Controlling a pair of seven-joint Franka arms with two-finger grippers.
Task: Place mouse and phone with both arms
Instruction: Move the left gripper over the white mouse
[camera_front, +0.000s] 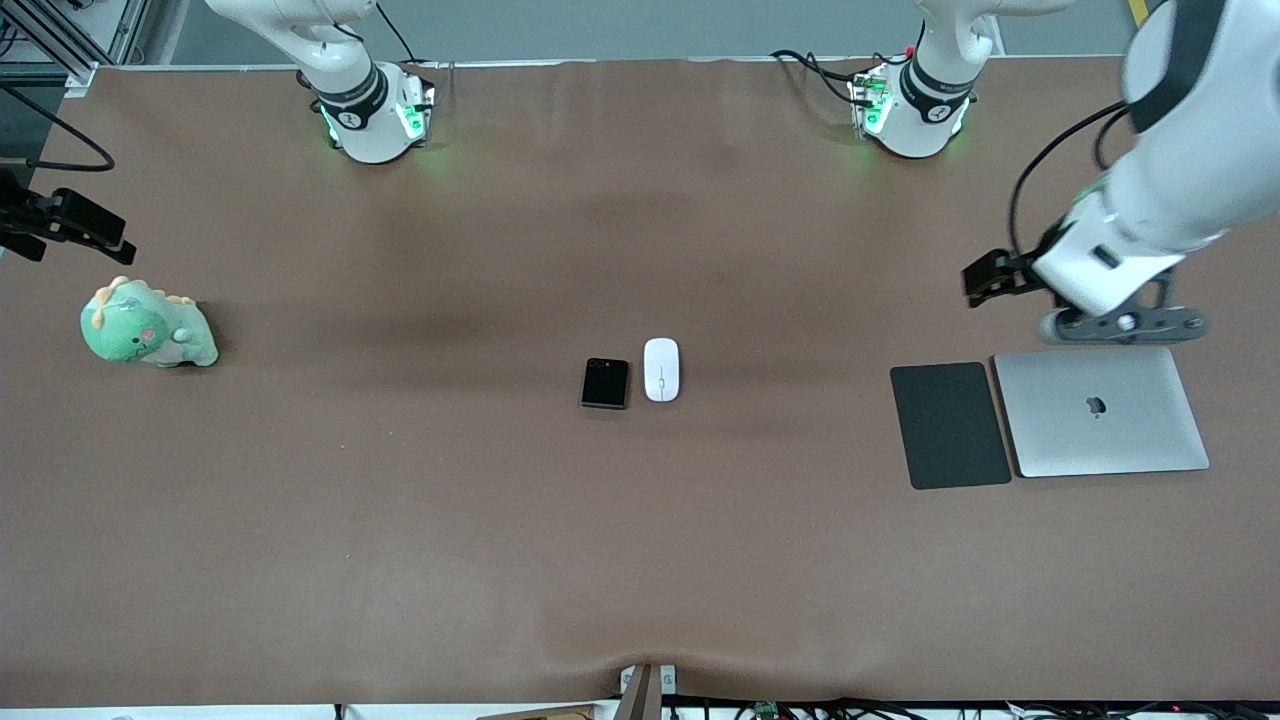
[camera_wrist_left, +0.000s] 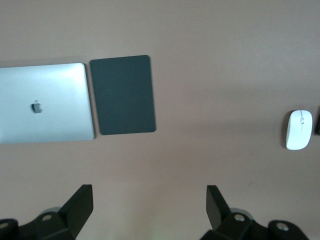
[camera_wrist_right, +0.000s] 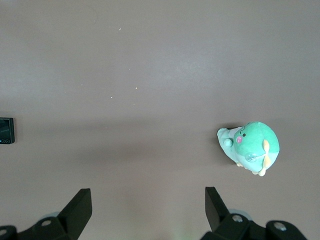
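The mouse (camera_front: 661, 369) and the phone (camera_front: 605, 383) lie side by side near the middle of the brown surface (camera_front: 420, 500), just apart, the mouse toward the left arm's end and the phone toward the right arm's end. The left gripper (camera_wrist_left: 149, 206) hangs in the air over bare surface at the left arm's end, its jaws spread wide and holding nothing. Near it, a dark mouse pad (camera_front: 949, 425) lies flat just beside a closed silver laptop (camera_front: 1100, 411), the pad on the side toward the mouse. The right gripper (camera_wrist_right: 148, 209) hangs over bare surface at the right arm's end, jaws likewise spread and empty. A green plush dinosaur (camera_front: 146, 325) sits on the surface near it, well apart from the phone.
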